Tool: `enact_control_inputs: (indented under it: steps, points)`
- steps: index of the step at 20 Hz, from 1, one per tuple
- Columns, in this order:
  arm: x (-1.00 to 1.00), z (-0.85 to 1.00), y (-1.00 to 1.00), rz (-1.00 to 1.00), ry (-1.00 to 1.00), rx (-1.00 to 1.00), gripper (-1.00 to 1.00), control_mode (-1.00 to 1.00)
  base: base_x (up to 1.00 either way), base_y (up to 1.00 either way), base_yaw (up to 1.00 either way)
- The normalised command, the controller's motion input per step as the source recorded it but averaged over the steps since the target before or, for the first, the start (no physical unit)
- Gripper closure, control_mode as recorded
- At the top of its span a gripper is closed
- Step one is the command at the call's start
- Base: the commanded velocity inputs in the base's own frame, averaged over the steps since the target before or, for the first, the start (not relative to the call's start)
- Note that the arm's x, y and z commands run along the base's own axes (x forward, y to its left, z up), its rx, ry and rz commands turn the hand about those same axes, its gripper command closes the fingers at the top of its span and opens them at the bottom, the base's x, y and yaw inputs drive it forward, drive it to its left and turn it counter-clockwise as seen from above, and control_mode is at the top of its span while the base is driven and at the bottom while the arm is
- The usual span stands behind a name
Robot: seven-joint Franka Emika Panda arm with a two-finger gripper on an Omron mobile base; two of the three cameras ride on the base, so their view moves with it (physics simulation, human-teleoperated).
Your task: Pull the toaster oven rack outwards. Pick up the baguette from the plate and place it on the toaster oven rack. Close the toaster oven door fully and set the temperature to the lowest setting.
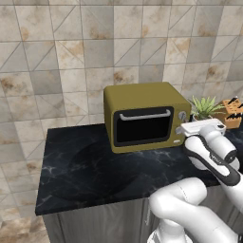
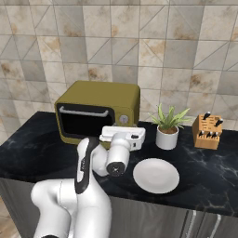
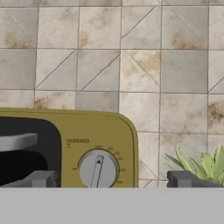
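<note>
The olive-yellow toaster oven point(image 1: 142, 97) stands on the black counter, and its dark glass toaster oven door point(image 1: 144, 126) is shut with the silver handle across the top. The toaster oven rack is hidden behind that door. My gripper point(image 3: 113, 179) is open, close in front of the oven's right panel, its fingertips point(image 3: 41, 178) on either side of a grey round knob point(image 3: 98, 169) whose pointer aims up. From the right base view the hand point(image 2: 122, 132) hovers by the oven's right front. The white plate point(image 2: 155, 175) lies bare to the right. The baguette is out of view.
A potted plant point(image 2: 167, 125) and a wooden knife block point(image 2: 207, 131) stand right of the oven near the tiled wall. Black marble counter point(image 1: 85, 166) stretches wide to the oven's left and front. The counter edge runs just ahead of the base.
</note>
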Motion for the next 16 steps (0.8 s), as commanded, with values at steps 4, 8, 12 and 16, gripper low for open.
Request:
enact_control_inputs:
  steps: [4, 8, 12, 16]
  points:
    - [0.22, -0.12, 0.11, 0.0, 0.0, 0.0, -1.0, -1.0, 0.0, 0.0, 0.0]
    - [0.21, -0.05, 0.08, 0.03, 0.0, 0.0, -1.0, -1.0, 0.0, 0.0, 0.0]
    - [0.1, -0.01, 0.03, 0.03, 0.0, 0.0, -1.0, -1.0, 0.0, 0.0, 0.0]
    - [0.08, -0.04, 0.06, 0.01, 0.0, 0.0, -1.0, -1.0, 0.0, 0.0, 0.0]
